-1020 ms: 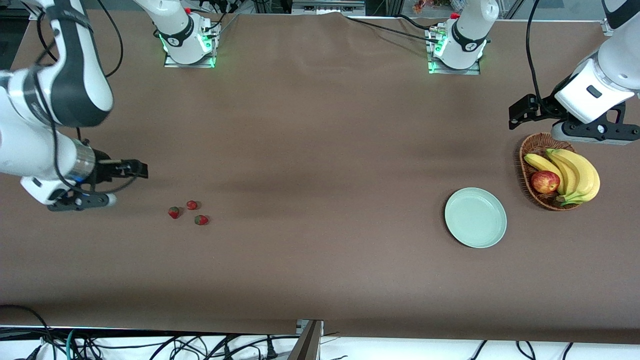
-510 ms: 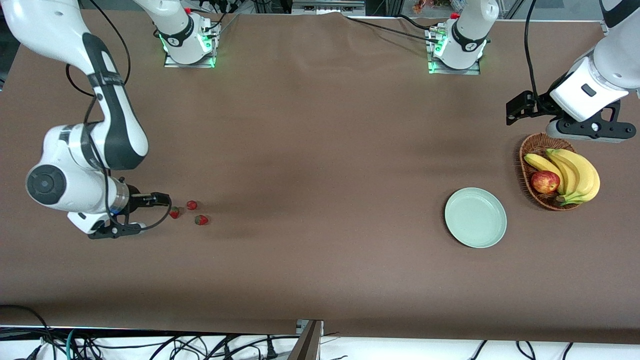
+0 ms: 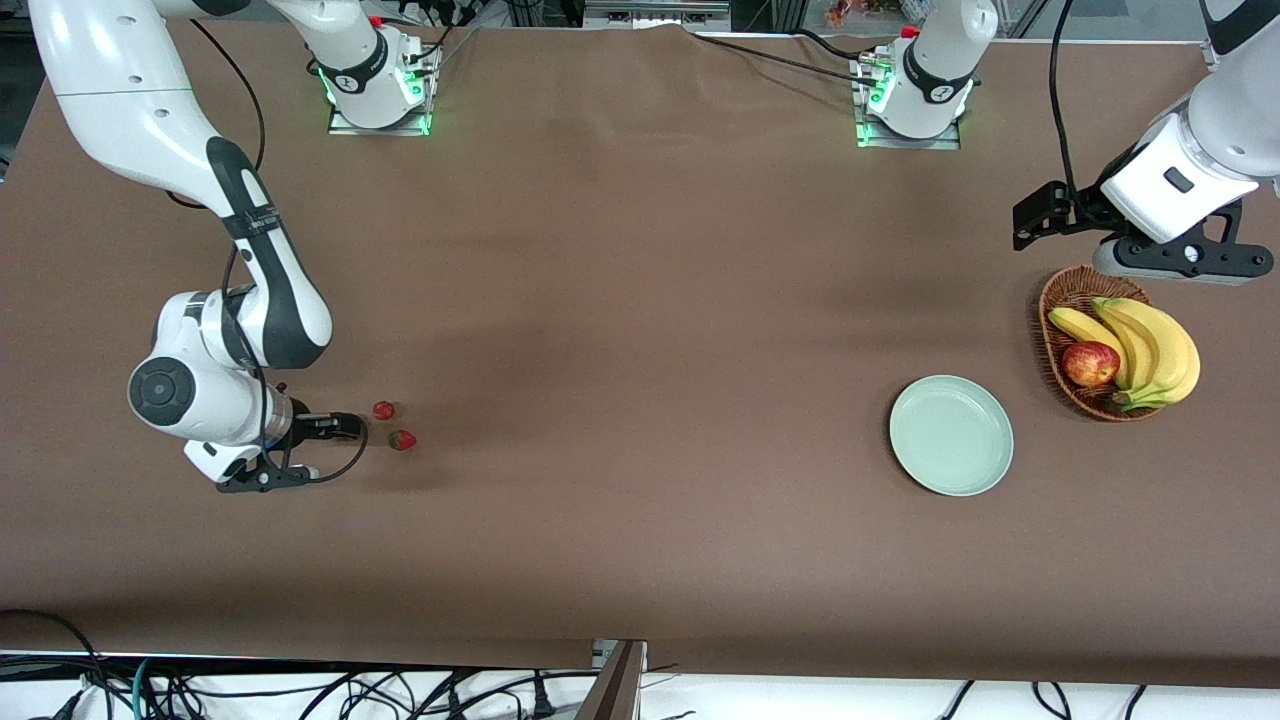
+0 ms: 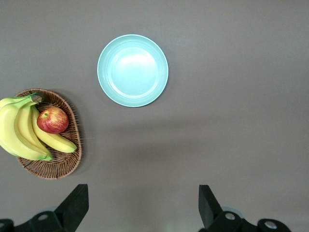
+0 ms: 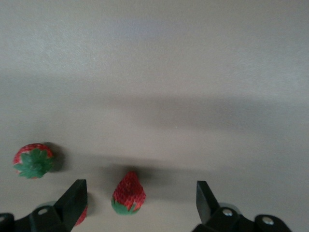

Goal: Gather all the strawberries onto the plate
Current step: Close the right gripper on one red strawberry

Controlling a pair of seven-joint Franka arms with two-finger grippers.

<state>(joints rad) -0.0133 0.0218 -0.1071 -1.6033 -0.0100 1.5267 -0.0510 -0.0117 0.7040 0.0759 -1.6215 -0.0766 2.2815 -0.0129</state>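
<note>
Here the right gripper [image 5: 140, 205] (fingers spread) sits over the strawberries [image 5: 128, 194].

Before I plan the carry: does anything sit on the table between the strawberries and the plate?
Nothing visible does. The strawberries lie at the right arm's end, under the open right gripper; bare table runs to the plate. The basket sits past the plate.
</note>
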